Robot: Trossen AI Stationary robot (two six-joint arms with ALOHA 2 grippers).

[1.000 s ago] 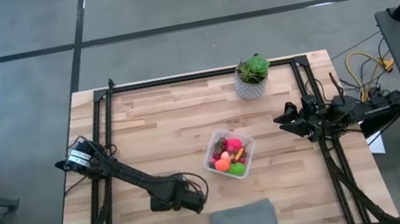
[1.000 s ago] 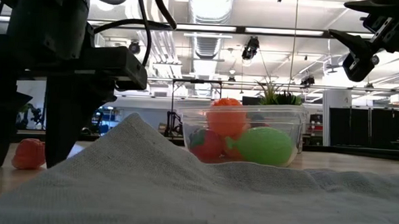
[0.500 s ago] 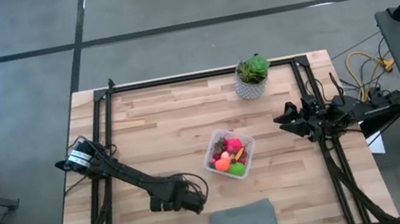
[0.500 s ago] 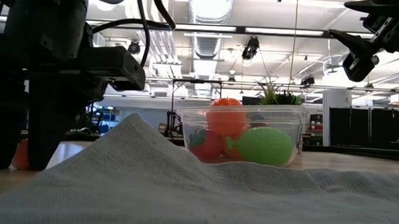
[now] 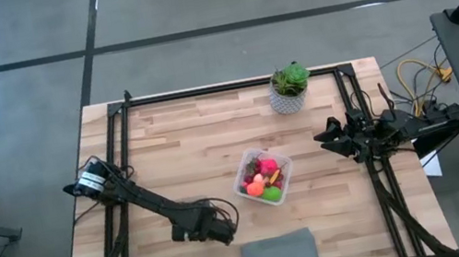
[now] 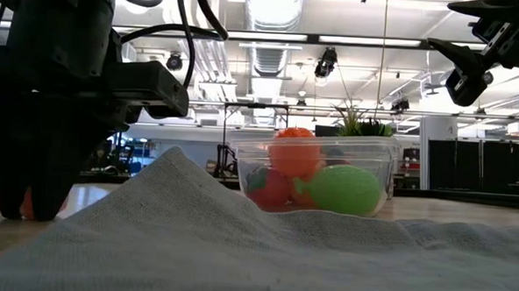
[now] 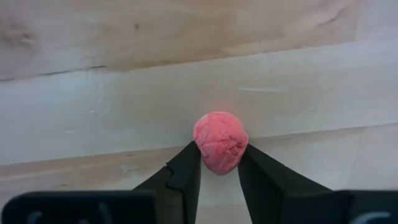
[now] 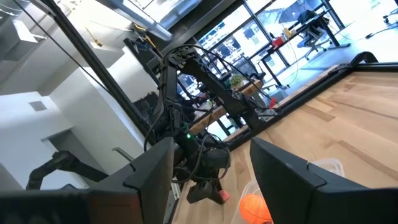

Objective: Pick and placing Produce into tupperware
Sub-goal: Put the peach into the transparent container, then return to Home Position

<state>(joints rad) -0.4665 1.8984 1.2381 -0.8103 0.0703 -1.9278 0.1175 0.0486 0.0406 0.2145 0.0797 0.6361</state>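
Note:
A small pink-red wrinkled produce piece (image 7: 220,140) lies on the wooden table near its near edge. My left gripper (image 5: 227,232) stands low over it, pointing down, shut on it. In the low view only a sliver of the piece (image 6: 26,205) shows between the dark fingers. The clear tupperware tub (image 5: 265,176) sits at the table's middle, holding green, orange, red and pink pieces (image 6: 341,188). My right gripper (image 5: 328,138) hangs open, raised above the table's right side, touching nothing. My left gripper pinches the pink-red piece by its two sides (image 7: 203,149), between the free ends of its fingers (image 7: 186,171). The fingers come from above, pointing down. The piece rests on the table.
A flat grey cloth (image 5: 279,256) lies by the near edge, right of my left gripper, and fills the low view's foreground (image 6: 264,251). A leafy plant in a white pot (image 5: 290,87) stands at the far edge. Black frame rails (image 5: 114,166) run along the table's sides.
My left gripper's fingers have closed in from either side of the pink-red piece until they meet it. The piece has stayed on the table. My right arm has kept still.

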